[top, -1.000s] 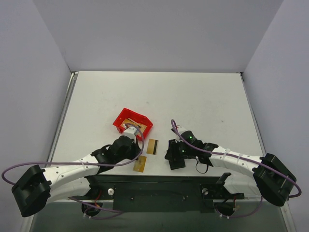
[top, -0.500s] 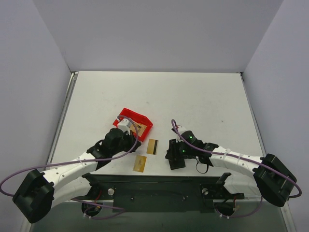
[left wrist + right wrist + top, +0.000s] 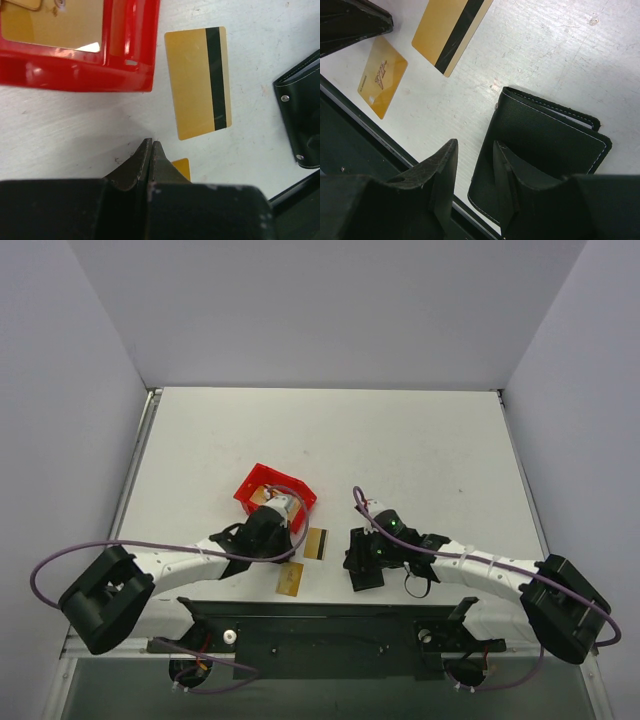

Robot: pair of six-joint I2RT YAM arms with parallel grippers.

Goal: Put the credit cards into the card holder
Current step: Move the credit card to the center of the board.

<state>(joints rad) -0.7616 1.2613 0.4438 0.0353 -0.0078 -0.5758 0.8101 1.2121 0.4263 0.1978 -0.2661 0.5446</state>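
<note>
A gold credit card with a dark stripe [image 3: 316, 543] [image 3: 200, 82] [image 3: 451, 32] lies on the table just right of the red bin. A second, plain gold card [image 3: 291, 580] [image 3: 381, 77] lies near the front edge. A third sits inside the bin [image 3: 50, 25]. My left gripper [image 3: 292, 543] [image 3: 151, 142] is shut and empty, with its tips on the table between the bin and the cards. The black card holder [image 3: 366, 578] [image 3: 300, 115] [image 3: 545, 145] lies flat. My right gripper [image 3: 362, 558] [image 3: 472, 165] is open, one finger over the holder's edge and the other over bare table.
The red plastic bin [image 3: 275, 490] [image 3: 75, 70] stands left of centre, just beyond my left gripper. A black rail [image 3: 330, 625] runs along the table's near edge, close to the plain card and the card holder. Grey walls enclose the table.
My left gripper has moved lower and slightly sideways, and its jaws have stayed shut. The right arm, the cards and the card holder have not moved.
</note>
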